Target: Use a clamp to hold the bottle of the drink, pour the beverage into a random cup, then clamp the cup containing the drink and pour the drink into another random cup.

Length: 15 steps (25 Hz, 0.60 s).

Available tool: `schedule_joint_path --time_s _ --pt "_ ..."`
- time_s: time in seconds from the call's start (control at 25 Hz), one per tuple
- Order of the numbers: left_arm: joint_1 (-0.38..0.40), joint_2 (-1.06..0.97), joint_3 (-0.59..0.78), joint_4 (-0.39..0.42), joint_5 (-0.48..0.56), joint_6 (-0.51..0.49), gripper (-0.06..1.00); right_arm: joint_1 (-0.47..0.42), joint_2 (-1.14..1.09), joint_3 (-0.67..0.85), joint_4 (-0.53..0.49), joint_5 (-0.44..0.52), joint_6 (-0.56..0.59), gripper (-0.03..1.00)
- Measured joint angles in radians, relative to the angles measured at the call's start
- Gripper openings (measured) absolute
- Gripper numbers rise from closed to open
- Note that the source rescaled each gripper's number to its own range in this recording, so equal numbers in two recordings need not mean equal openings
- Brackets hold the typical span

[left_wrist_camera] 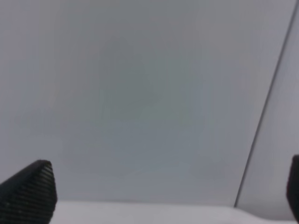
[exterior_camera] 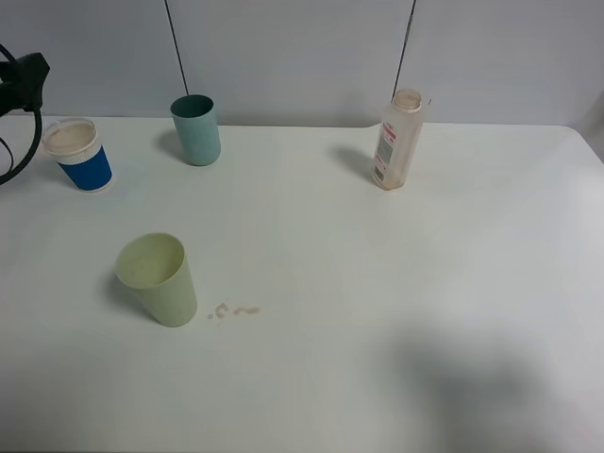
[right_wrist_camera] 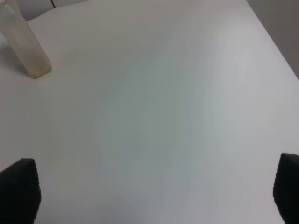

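The bottle [exterior_camera: 396,142] stands upright at the back right of the white table [exterior_camera: 377,283], uncapped, and looks almost clear. It also shows in the right wrist view as the bottle [right_wrist_camera: 25,46], far ahead of my right gripper [right_wrist_camera: 154,191], which is open and empty. The blue-banded white cup [exterior_camera: 80,156] stands at the back left and the teal cup [exterior_camera: 196,130] a little to its right. The beverage cannot be made out in any of them. My left gripper [left_wrist_camera: 163,196] is open and empty, facing the grey wall.
A larger pale green cup [exterior_camera: 159,279] stands at the front left with a small brownish spill [exterior_camera: 231,310] beside it. A black part of the left arm with cables [exterior_camera: 24,75] hangs at the far left edge, above the blue-banded cup. A shadow [exterior_camera: 472,387] lies at the front right.
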Motion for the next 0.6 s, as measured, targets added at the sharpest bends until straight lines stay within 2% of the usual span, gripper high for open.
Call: schedule_joint_path --time_s 0.32,0.6 --pt "0.0 -0.281 0.107 -0.037 0.132 0.0 1.0 0.0 0.0 0.0 0.0 0.0 0.0 1.0" --pt "0.0 -0.511 0.172 -0.045 0.316 -0.003 1.0 0.0 0.0 0.0 0.0 0.0 0.0 1.0"
